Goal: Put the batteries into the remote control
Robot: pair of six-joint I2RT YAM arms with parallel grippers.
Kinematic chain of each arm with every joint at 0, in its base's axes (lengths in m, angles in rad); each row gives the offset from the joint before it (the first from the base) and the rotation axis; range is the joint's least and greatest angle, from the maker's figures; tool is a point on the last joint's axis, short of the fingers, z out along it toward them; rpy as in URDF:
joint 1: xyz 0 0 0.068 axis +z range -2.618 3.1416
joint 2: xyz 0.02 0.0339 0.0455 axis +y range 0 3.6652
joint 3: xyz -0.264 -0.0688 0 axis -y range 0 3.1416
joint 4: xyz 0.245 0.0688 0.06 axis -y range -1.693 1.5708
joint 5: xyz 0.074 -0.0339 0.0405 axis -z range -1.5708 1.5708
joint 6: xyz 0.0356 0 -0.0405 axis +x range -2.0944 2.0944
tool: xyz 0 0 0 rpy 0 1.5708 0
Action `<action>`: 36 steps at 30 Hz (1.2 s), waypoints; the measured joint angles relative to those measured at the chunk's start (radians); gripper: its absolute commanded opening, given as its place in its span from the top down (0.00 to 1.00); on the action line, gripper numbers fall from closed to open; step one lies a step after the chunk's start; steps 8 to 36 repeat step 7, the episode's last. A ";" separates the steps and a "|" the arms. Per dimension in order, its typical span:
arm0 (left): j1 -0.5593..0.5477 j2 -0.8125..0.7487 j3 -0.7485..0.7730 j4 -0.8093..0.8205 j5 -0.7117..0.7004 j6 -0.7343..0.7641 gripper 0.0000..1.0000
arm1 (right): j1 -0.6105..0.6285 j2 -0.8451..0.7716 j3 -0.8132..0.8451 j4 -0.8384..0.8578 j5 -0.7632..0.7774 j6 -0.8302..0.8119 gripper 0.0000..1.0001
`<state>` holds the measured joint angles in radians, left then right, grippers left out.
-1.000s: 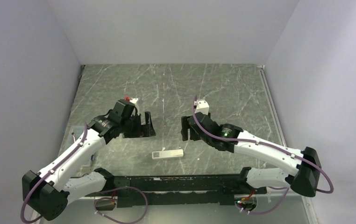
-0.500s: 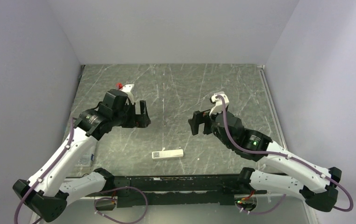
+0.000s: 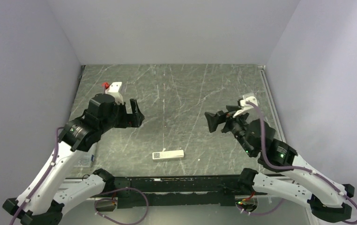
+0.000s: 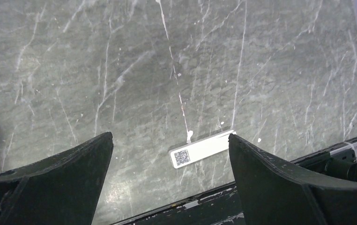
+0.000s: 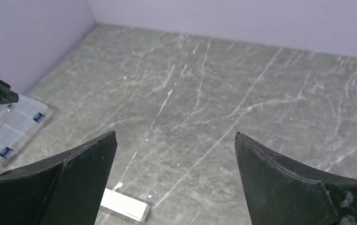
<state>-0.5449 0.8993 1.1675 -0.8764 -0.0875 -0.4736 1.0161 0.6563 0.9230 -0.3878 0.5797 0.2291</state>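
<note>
1. Remote control [image 3: 168, 154] lies flat on the table [image 3: 190, 89] near its front edge, label side up, touching nothing.
2. I see no batteries. They may already be inside it, but I cannot tell.
3. My left gripper [image 3: 137, 112] and right gripper [image 3: 211, 123] hang above, well apart, both spread wide and empty.
4. If the batteries are loaded, nothing remains.

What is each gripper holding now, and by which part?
Nothing: the left gripper and right gripper are open and empty; the remote control lies on the table.
</note>
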 measured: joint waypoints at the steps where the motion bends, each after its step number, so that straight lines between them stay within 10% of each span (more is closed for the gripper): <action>1: 0.000 -0.013 0.000 0.003 -0.005 -0.001 0.01 | 0.000 -0.014 0.000 0.005 0.001 -0.006 0.00; 36: 0.000 -0.097 -0.020 0.079 -0.007 -0.008 0.01 | 0.000 -0.097 -0.002 0.042 -0.001 -0.045 0.00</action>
